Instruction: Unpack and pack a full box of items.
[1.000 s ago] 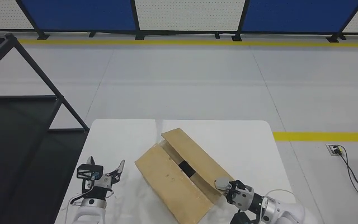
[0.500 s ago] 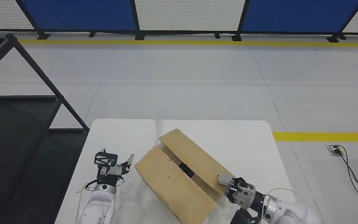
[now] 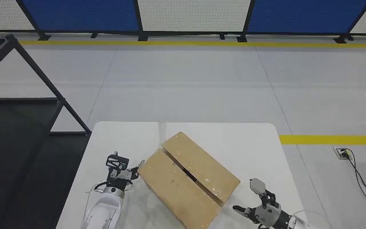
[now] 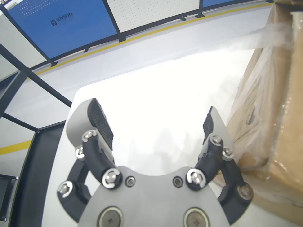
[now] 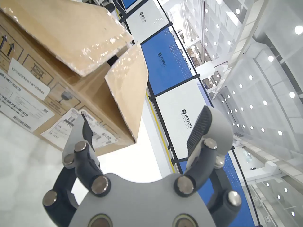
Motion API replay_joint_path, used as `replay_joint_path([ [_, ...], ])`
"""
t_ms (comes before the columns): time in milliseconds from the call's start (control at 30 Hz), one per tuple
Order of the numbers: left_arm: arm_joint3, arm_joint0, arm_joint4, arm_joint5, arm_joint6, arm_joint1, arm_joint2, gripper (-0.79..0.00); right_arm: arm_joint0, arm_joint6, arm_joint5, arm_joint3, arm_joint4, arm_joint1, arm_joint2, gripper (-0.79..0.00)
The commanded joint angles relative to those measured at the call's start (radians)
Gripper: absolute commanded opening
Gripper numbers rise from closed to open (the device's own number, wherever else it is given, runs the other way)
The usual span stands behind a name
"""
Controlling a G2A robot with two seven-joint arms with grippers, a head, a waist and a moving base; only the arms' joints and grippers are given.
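While its fingers are spread wide with nothing held between them, the left gripper (image 4: 152, 119) is seen low over the white table (image 4: 153, 83), just beside the left side wall of the cardboard box (image 4: 272, 95). Whether its nearer finger (image 4: 209, 124) touches the cardboard cannot be told. From above, this gripper (image 3: 123, 167) is placed at the box's left corner.

The right gripper (image 5: 144, 119) is likewise held wide open and empty. It is found near the box's right end (image 3: 250, 197), apart from the cardboard, and is pointed towards the labelled end wall.

The box (image 3: 189, 180) is set slantwise across the middle of the table (image 3: 131, 137). Its two long top flaps are laid almost shut, with a narrow dark slit left between them. In the right wrist view the flaps (image 5: 59, 36) are seen slightly raised at that end, with glossy clear tape along their edges and printed labels (image 5: 23, 102) stuck on the wall below.

A black frame (image 3: 40, 86) is stood to the table's left. Blue and white partition panels (image 3: 194, 14) are lined along the far floor behind a yellow line (image 3: 189, 43).
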Motion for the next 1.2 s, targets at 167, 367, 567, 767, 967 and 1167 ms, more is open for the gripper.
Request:
replay_joint_path([
  [167, -0.021, 0.030, -0.016, -0.027, 0.013, 0.002, -0.016, 0.000, 0.064, 0.134, -0.028, 0.035, 0.029, -0.010, -0.087, 0.000],
  [367, -0.046, 0.068, -0.026, -0.038, 0.025, 0.004, -0.032, 0.000, 0.136, 0.200, 0.009, 0.071, 0.061, -0.023, -0.157, 0.000],
  [567, -0.067, 0.103, -0.039, -0.046, 0.034, 0.004, -0.040, 0.000, 0.190, 0.267, 0.015, 0.088, 0.071, -0.030, -0.196, 0.000],
  [767, -0.077, 0.121, -0.042, -0.046, 0.040, 0.003, -0.037, 0.000, 0.232, 0.311, 0.021, 0.100, 0.086, -0.036, -0.222, 0.000],
  [967, -0.083, 0.128, -0.045, -0.048, 0.043, 0.001, -0.031, 0.000, 0.231, 0.347, 0.068, 0.098, 0.100, -0.039, -0.212, 0.000],
  [1167, -0.090, 0.135, -0.043, -0.051, 0.045, 0.000, -0.025, 0.000, 0.202, 0.396, 0.113, 0.082, 0.129, -0.039, -0.176, 0.000],
])
